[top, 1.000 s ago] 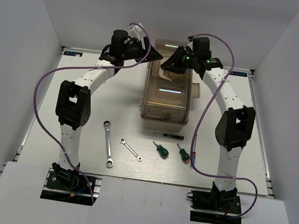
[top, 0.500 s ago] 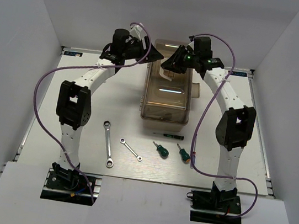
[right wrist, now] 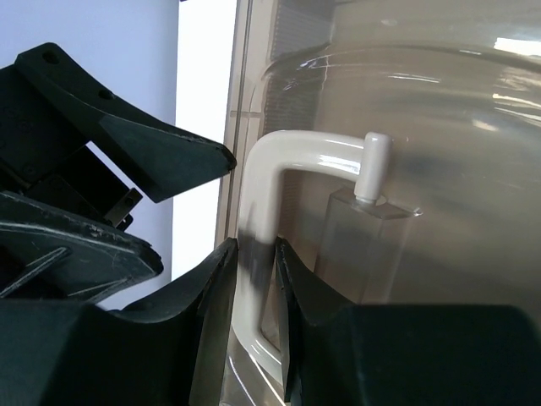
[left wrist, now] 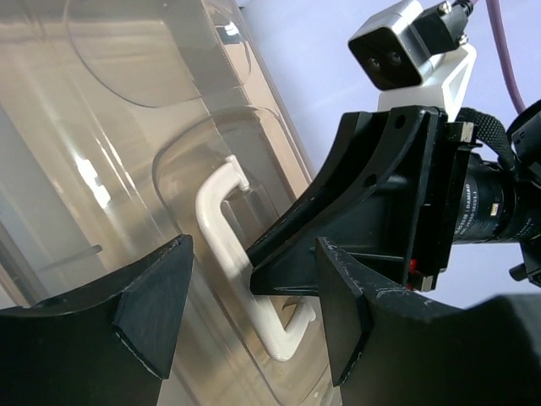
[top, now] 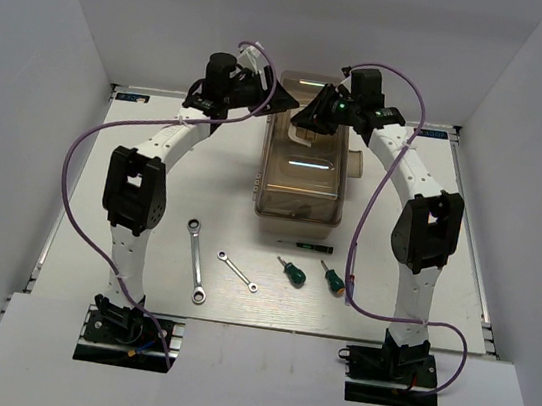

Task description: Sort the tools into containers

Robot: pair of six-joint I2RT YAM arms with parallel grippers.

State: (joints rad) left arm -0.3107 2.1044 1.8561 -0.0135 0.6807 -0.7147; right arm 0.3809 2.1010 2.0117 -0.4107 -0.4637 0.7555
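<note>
Little has changed in the last second. The right fingers (right wrist: 211, 292) stay pinched on the pale handle (right wrist: 260, 203) on top of the toolbox (top: 301, 172), one on each side of its bar. The left fingers (left wrist: 156, 296) stay spread at the handle's 9 o'clock side, apart from it and gripping nothing; at most they have narrowed a hair. The lid looks shut, and the box has not moved from the 12 o'clock end of the tabletop (top: 224, 176).

Every tool I can see still lies out on the tabletop at the box's 6 o'clock side. The slim tool (top: 304, 241) lies just beside the near wall. Further toward 6 o'clock come the long wrench (top: 195, 259), the short wrench (top: 238, 270) and the two green screwdrivers (top: 292, 272) (top: 332, 278). What the dark shape inside the box is, I cannot tell.

So the sorting itself has not begun. The step in hand looks like opening the box by its handle, and this second has brought it no further. The lift is yet to come, and the left fingers seem placed to steady the box or take over the handle.
</note>
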